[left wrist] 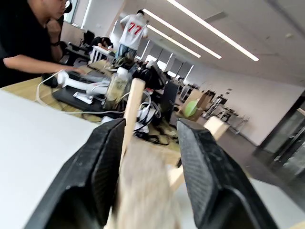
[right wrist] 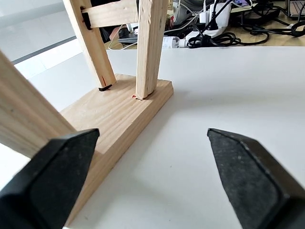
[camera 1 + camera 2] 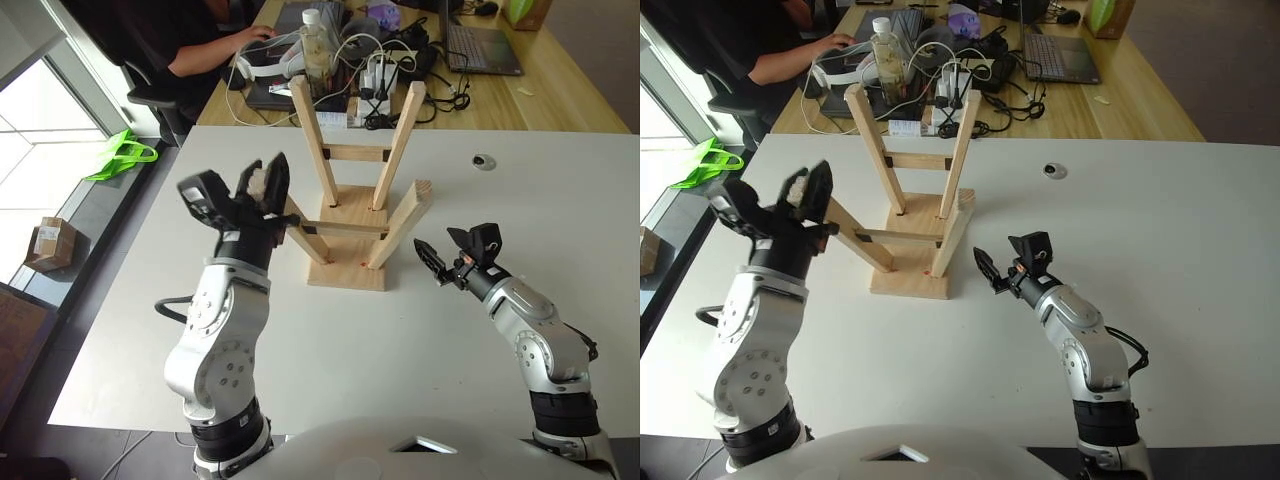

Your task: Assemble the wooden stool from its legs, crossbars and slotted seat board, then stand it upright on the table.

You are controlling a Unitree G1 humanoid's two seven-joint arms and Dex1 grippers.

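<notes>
Stool (image 3: 345,268) stands upturned; left gripper (image 3: 262,182) clasps 1 leg (image 3: 308,243), right gripper (image 3: 437,241) gapes nearby.

I'm watching a clear plastic bottle (image 3: 314,45) standing among tangled black cables (image 3: 415,50), while a bright green bag (image 3: 122,155) is lying on the window ledge.

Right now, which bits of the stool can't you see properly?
- Head views: the left gripper covers the near-left leg at its tip.
- Left wrist view: that leg is blurred, too close; grip unclear.
- Right wrist view: the top edge cuts off the legs.
- Every view: the seat board has its top facing the table.
</notes>
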